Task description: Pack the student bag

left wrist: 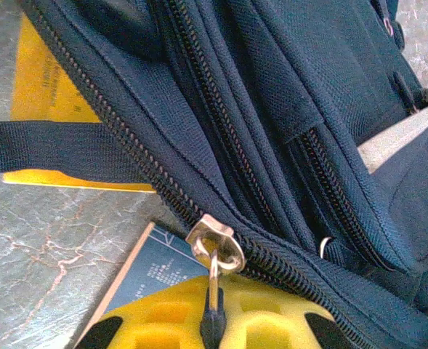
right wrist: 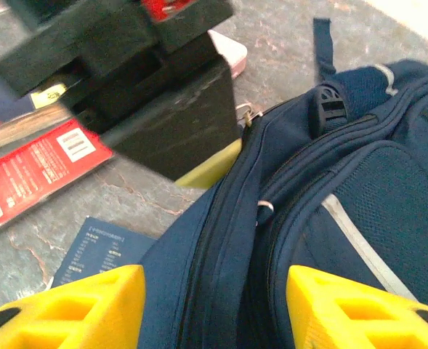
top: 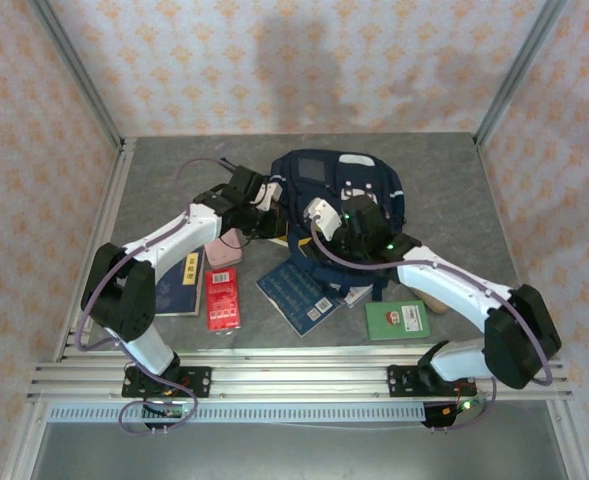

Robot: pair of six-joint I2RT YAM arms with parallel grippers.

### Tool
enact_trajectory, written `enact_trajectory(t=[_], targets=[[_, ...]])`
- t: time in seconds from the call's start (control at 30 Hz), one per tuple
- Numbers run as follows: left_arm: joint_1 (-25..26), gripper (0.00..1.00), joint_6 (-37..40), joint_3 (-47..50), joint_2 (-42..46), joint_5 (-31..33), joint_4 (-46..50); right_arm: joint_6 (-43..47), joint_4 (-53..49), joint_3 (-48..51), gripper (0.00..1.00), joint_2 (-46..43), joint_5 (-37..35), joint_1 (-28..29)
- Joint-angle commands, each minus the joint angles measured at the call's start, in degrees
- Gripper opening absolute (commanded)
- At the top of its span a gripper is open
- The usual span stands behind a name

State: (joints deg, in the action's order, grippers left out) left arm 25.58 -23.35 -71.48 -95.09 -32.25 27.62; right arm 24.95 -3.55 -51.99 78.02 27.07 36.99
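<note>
From above, the student bag (top: 359, 185) lies on the table (top: 454, 180), mid-width and toward the far side. A blue book (top: 296, 292), a red packet (top: 222, 298) and a green book (top: 396, 319) lie unpacked in front of it.

At the left wrist, the left gripper (left wrist: 212, 327) is pinched together on the zipper pull (left wrist: 214, 280) hanging from the metal slider (left wrist: 215, 246).

At the right wrist, the right gripper (right wrist: 214, 313) has its fingers apart, straddling the bag's edge and holding nothing.

The risk is that nothing braces the fabric. A tug could drag the whole bag, and a pull off the zipper's line could slip the small tab free or jam the slider.
</note>
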Motion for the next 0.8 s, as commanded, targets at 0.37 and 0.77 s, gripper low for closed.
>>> enact_trajectory(t=[0.37,0.77], targets=[[1.14,0.0,4.98,-2.92,1.87,6.29,3.89,-1.48,-7.74,-4.36,0.0,3.64,-2.52,1.24],[-3.66,0.02,6.69,-8.15,-5.09,8.65,7.35,0.0,-8.06,-2.08,0.0,1.91,-0.5,1.24]])
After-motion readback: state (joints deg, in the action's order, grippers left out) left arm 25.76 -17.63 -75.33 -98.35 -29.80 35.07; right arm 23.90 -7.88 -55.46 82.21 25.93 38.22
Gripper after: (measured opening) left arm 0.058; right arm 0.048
